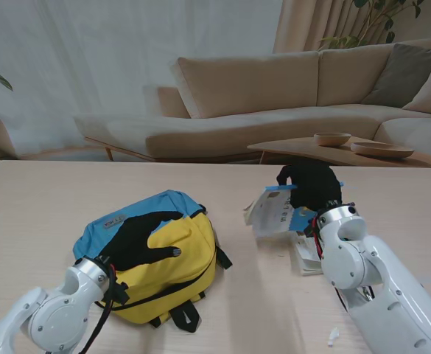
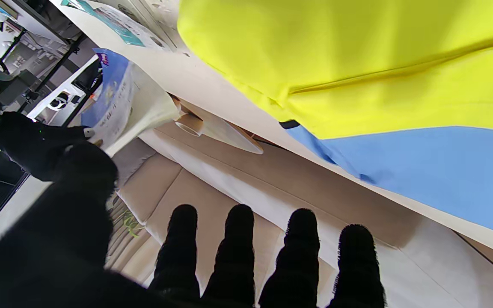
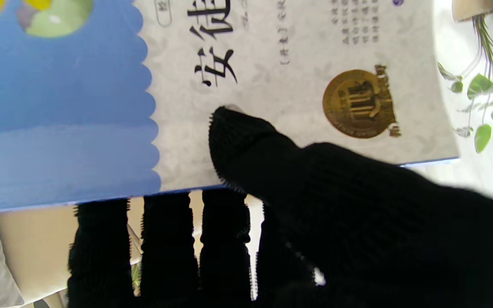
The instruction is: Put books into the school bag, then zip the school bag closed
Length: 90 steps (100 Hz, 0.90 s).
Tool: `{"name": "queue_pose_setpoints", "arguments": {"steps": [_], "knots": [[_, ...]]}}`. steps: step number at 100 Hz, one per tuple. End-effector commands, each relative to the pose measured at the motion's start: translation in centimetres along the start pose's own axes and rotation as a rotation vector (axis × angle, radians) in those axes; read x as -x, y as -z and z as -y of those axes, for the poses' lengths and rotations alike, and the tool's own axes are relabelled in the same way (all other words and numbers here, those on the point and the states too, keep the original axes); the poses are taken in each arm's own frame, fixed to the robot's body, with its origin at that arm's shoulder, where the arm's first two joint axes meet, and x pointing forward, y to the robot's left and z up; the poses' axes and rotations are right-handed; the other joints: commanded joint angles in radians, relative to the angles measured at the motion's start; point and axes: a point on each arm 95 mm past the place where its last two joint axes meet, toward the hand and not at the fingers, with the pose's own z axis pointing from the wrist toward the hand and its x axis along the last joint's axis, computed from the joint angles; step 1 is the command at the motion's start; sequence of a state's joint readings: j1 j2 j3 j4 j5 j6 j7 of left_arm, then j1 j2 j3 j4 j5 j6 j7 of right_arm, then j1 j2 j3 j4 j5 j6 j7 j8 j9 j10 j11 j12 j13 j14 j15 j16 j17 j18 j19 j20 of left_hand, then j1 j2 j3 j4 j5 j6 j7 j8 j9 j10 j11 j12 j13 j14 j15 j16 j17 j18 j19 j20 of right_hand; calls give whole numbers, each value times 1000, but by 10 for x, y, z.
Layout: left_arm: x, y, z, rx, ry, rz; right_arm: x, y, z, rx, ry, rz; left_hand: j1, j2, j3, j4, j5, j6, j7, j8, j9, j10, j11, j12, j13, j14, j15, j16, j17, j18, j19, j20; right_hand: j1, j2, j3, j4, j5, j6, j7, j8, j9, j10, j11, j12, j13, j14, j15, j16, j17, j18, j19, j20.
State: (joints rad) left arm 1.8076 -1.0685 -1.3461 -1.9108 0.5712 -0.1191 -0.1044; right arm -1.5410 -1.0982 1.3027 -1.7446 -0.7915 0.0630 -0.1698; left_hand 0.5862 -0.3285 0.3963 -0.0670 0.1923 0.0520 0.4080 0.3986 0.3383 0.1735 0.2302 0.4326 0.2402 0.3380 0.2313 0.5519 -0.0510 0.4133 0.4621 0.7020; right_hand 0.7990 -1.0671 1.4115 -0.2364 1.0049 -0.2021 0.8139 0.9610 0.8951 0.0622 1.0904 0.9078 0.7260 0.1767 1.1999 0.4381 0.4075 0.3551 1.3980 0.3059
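A yellow and blue school bag point(image 1: 167, 251) lies on the table to my left of centre. My left hand point(image 1: 138, 240), in a black glove, rests flat on its top with fingers spread, holding nothing; the bag's yellow and blue cloth point(image 2: 379, 77) fills the upper right of the left wrist view. My right hand point(image 1: 314, 186) is shut on a white and blue book point(image 1: 274, 210), lifted off the table and tilted toward the bag. In the right wrist view the thumb point(image 3: 246, 145) presses the book's cover point(image 3: 272, 64) and the fingers go behind it. More books point(image 1: 307, 254) lie under the right wrist.
A low wooden side table point(image 1: 333, 153) with two bowls point(image 1: 331, 139) stands beyond the table's far edge, in front of a beige sofa point(image 1: 274, 103). Bag straps point(image 1: 186, 313) trail toward me from the bag.
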Motion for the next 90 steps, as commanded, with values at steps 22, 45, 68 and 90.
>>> {"name": "queue_pose_setpoints", "arguments": {"steps": [22,45,68,90], "knots": [[-19,-32,5,35,45,-73,-50,2,-7,43,-111,-68,-104,-61,97,-48,-45,17,-93,-81,-89,-39,0,-14,-67,-42,-57,-30,-10,-38,-77,24,132,134,158,165,238,-57,293,152,70,44,119,63,105,66,176,51,16,44,114,-3],[-31,-50,7,-8,88,-123,-75,11,-4,33,-174,-105,-118,-83,132,-52,-44,19,-107,-81,-94,-43,6,-13,-71,-46,-62,-31,-7,-38,-97,26,136,127,158,172,242,-49,289,152,72,54,119,64,106,73,179,55,15,52,122,-6],[-39,-59,5,14,113,-151,-96,18,4,2,-196,-145,-131,-90,153,-59,-43,30,-69,-58,-77,-36,10,-15,-66,-47,-65,-32,11,-34,-148,34,134,127,158,175,242,-48,287,154,73,54,118,65,108,72,180,57,18,52,125,-9],[-44,-65,2,40,117,-161,-112,24,10,-16,-231,-161,-93,-87,153,-53,-24,65,39,-7,-22,-20,46,10,-25,-35,-30,-11,49,-18,-191,78,135,127,158,176,243,-48,285,155,72,55,118,65,108,71,180,59,17,53,127,-12]]}}
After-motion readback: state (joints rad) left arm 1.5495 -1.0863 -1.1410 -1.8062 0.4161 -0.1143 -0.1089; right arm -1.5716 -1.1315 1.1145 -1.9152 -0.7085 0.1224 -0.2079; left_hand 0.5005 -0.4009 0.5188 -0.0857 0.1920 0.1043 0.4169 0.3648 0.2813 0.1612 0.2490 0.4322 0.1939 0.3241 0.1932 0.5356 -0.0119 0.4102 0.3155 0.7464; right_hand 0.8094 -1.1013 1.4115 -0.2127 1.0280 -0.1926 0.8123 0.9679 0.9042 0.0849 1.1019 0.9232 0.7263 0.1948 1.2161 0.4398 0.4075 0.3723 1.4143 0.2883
